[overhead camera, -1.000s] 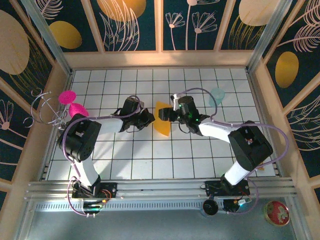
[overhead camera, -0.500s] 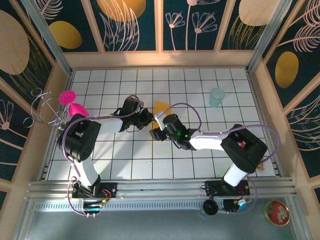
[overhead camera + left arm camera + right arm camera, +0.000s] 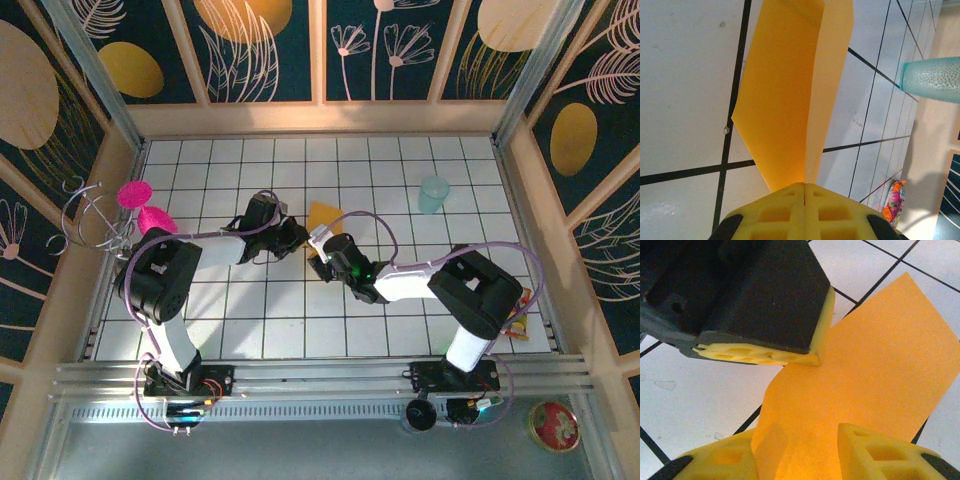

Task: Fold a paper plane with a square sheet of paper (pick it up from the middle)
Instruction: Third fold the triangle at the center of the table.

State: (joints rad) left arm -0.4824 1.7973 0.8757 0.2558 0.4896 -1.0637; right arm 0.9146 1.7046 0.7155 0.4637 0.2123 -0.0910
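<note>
Orange paper (image 3: pixel 785 100) in low, outstretched left tool (image 3: pixel 804 188)

A: What sort of place is it?
B: A robotics test cell, not a home. The white gridded tabletop (image 3: pixel 260 330) is boxed in by aluminium framing (image 3: pixel 300 385) and printed leaf-and-flower panels (image 3: pixel 390 50).
A: Anything else?
B: The left arm (image 3: pixel 160 285) and the right arm (image 3: pixel 480 300), both bolted at its near edge.

Left gripper (image 3: pixel 804 189): pads pressed together, pinching paper (image 3: pixel 790 90). Right gripper (image 3: pixel 799 442): fingers apart, arm reaching low leftward
</note>
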